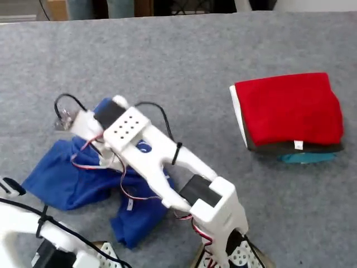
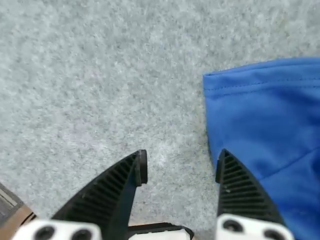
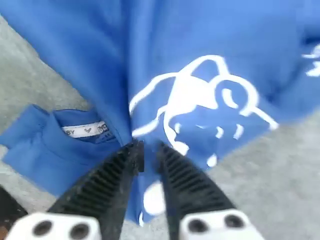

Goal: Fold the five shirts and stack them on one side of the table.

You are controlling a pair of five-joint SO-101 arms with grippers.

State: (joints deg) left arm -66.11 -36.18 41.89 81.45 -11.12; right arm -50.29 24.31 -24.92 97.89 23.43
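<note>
Right jaws close above the blue shirt (image 3: pixel 210 40); left jaws gape beside its edge.

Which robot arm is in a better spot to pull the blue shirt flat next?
Probably the right. The right pincer is closing above the blue shirt, so it has cloth within reach. The left pincer hangs open above bare table, beside the shirt's edge.
</note>
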